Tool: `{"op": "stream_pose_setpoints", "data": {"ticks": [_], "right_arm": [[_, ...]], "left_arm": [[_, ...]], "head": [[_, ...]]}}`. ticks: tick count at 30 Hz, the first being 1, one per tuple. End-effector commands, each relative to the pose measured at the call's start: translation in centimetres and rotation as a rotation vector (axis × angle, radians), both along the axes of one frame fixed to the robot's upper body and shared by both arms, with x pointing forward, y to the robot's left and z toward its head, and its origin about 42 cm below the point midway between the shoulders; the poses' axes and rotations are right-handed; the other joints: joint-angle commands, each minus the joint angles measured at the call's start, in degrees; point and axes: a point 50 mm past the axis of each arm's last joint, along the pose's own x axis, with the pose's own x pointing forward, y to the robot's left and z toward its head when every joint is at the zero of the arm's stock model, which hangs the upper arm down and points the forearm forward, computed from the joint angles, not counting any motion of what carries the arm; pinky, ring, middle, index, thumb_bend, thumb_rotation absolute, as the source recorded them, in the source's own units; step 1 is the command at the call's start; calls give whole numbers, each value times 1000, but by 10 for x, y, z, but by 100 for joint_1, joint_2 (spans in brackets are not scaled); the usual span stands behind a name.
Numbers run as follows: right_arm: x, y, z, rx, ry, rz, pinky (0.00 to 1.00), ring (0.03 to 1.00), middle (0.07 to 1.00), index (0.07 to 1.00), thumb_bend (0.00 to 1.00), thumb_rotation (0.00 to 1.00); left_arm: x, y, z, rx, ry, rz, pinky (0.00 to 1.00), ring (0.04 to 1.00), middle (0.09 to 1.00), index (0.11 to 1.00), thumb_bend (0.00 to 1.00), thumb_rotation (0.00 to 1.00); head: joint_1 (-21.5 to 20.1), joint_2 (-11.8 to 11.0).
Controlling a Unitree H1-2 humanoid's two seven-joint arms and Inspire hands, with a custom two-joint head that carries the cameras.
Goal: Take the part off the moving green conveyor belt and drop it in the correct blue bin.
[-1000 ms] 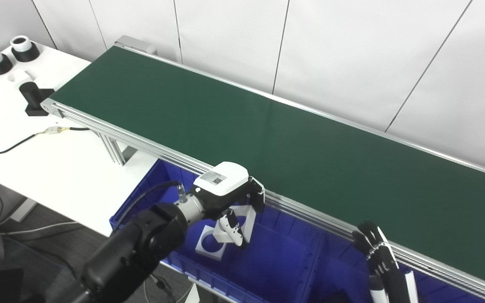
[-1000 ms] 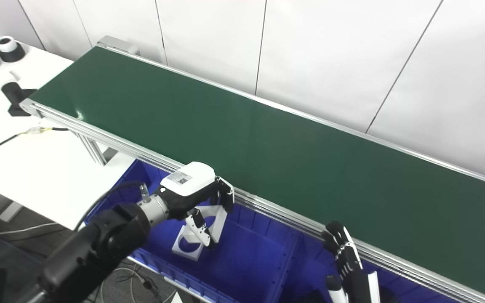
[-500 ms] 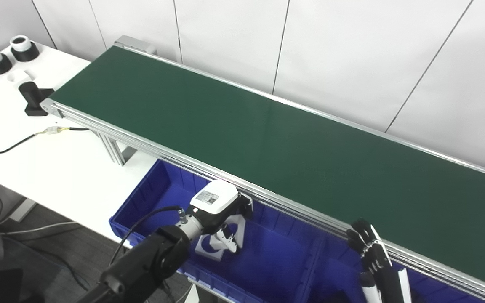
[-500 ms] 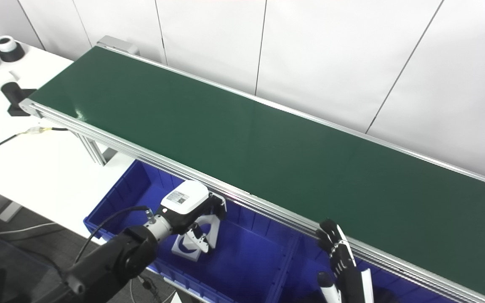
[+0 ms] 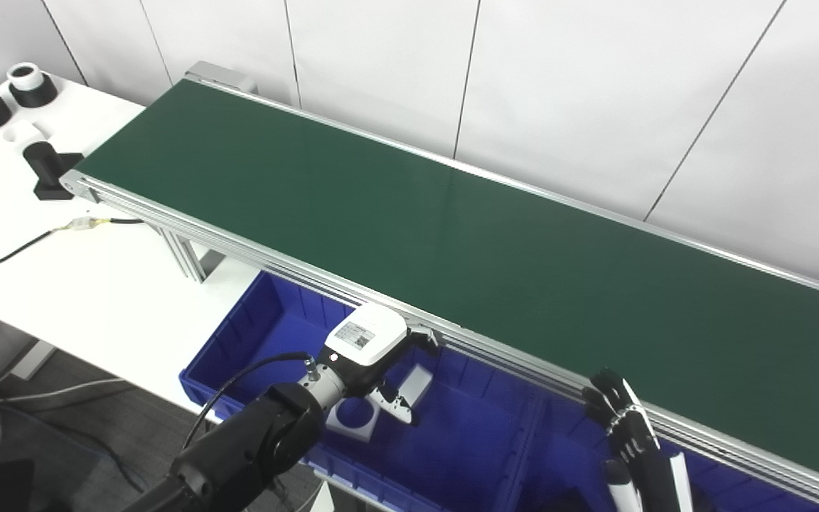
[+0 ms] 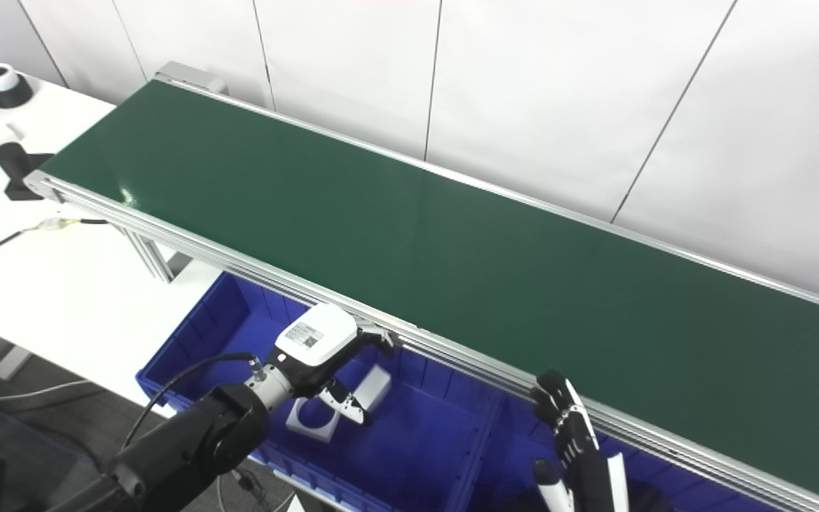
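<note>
Two white parts (image 5: 339, 428), one with a round hole and one showing a plain face, lie on the floor of the left blue bin (image 5: 249, 323). My left hand (image 5: 370, 348) hovers just above them. Its fingers are spread and hold nothing, with the thumb reaching down beside the plain face. My right hand (image 5: 626, 441) stands upright at the bottom right, fingers extended and empty, just in front of the belt's near rail. The green conveyor belt (image 5: 452, 235) carries nothing in view.
A second blue bin (image 5: 566, 462) adjoins the first on the right, below the aluminium rail (image 5: 509, 355). On the white table (image 5: 97, 284) at the left are black-and-white cylinders (image 5: 25, 75), a black piece (image 5: 45, 165) and a cable (image 5: 18, 249).
My left hand sank from the belt's edge into the left bin with the white part, then spread its fingers off it. The right hand barely moved. The camera shifted slightly.
</note>
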Motion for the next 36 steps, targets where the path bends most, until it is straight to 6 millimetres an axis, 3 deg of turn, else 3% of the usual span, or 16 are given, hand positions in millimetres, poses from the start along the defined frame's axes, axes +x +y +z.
{"op": "stream_pose_setpoints", "data": {"ticks": [1, 5, 9, 13, 17, 20, 21, 23, 25, 27, 29, 36], "right_arm": [[5, 4, 9, 16, -36, 6, 831, 859, 892, 907, 769, 856], [4, 4, 10, 17, -38, 6, 823, 856, 891, 907, 768, 854], [5, 4, 10, 16, -37, 5, 827, 858, 890, 907, 767, 852], [5, 4, 7, 14, -34, 4, 825, 859, 891, 906, 784, 858], [5, 8, 2, 7, -34, 0, 817, 855, 888, 900, 800, 857], [5, 14, -3, -4, -33, -6, 806, 849, 880, 895, 798, 845], [5, 15, -4, -6, -29, -9, 806, 850, 880, 896, 799, 844], [4, 21, -6, -5, -18, -15, 815, 856, 883, 898, 804, 843], [2, 25, -8, -12, -17, -16, 829, 862, 889, 905, 797, 852], [0, 30, -10, -15, -17, -16, 840, 867, 895, 909, 787, 853], [-1, 34, -12, -11, -15, -21, 845, 867, 895, 907, 782, 844], [-2, 51, -20, -39, -20, -43, 849, 866, 910, 906, 802, 879]], "left_arm": [[7, -1, 14, -10, -81, -26, 612, 652, 674, 659, 1000, 405], [7, -1, 18, -16, -77, -38, 625, 647, 669, 661, 1000, 442], [6, -2, 22, -49, -65, -77, 636, 644, 663, 670, 1000, 550], [2, -5, 27, -126, -83, -130, 639, 635, 647, 660, 1000, 714], [-4, -8, 33, -222, -140, -179, 618, 614, 626, 639, 1000, 799], [-9, -9, 33, -276, -164, -205, 601, 605, 623, 635, 1000, 758], [-10, -9, 32, -287, -170, -214, 599, 604, 623, 634, 1000, 754], [-16, -10, 30, -316, -185, -237, 593, 598, 618, 629, 1000, 740], [-21, -11, 29, -331, -191, -254, 588, 595, 608, 618, 1000, 739], [-25, -9, 27, -338, -185, -261, 600, 603, 606, 619, 1000, 765], [-28, -8, 25, -359, -183, -266, 600, 603, 602, 618, 1000, 760], [-35, 2, 23, -500, -119, -217, 580, 616, 617, 644, 1000, 742]], "head": [[2, 3], [2, 3], [-57, -3], [-440, -22], [-984, -58], [-1547, -144], [-1547, -144], [-2057, -321], [-2167, -376], [-2534, -570], [-2566, -585], [-3699, -823]]}}
